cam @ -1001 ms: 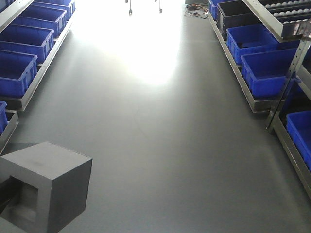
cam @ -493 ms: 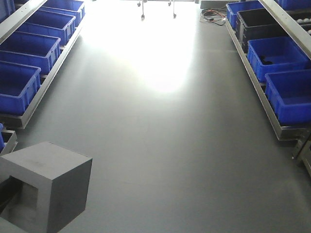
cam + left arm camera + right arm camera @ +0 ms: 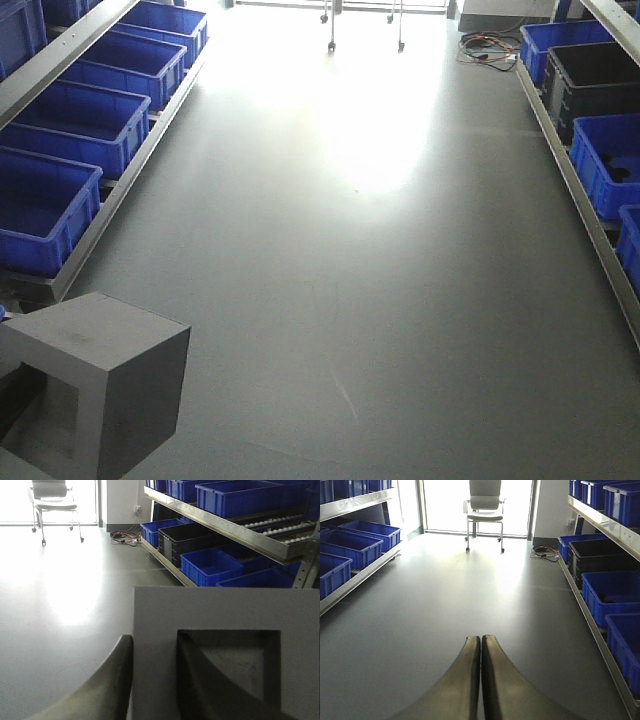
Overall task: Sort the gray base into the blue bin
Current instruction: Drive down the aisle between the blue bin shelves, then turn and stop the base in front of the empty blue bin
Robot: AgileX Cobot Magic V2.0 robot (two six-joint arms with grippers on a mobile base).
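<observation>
Gray base [image 3: 110,380] low at 7 o'clock of the front view, cut off by the left and bottom edges. Square recess turned toward 8 o'clock, its inside dark and hard to read. In the left wrist view, filling 5 o'clock, cropped at the bottom and right, recess facing the camera.

Left gripper [image 3: 155,639] clamped on one wall of the gray base: one finger [image 3: 107,685] outside that wall at 9 o'clock, the other [image 3: 200,680] down inside the recess, wall pinched between. Roots of both fingers out of frame. In the front view only a dark sliver at the left edge, too little to make out.

Right gripper [image 3: 480,641] at 6 o'clock of its own view, fingers pressed flat together, nothing between them. Not seen in the front view, so no telling where it sits relative to the gray base.

Gray floor [image 3: 350,300] all around, washed out by glare toward 12 o'clock.

Blue bins [image 3: 45,205] in a row on a low rack from 9 to 11 o'clock, nearest one at 12 o'clock from the gray base and apart from it. More along 1 to 3 o'clock, cropped by the right edge. No telling which one is meant. Black bin [image 3: 600,70] among the right-hand row at 2 o'clock. Cables [image 3: 487,50] on the floor at 1 o'clock. Office chair [image 3: 485,500] at 12 o'clock of the right wrist view, against bright light.
</observation>
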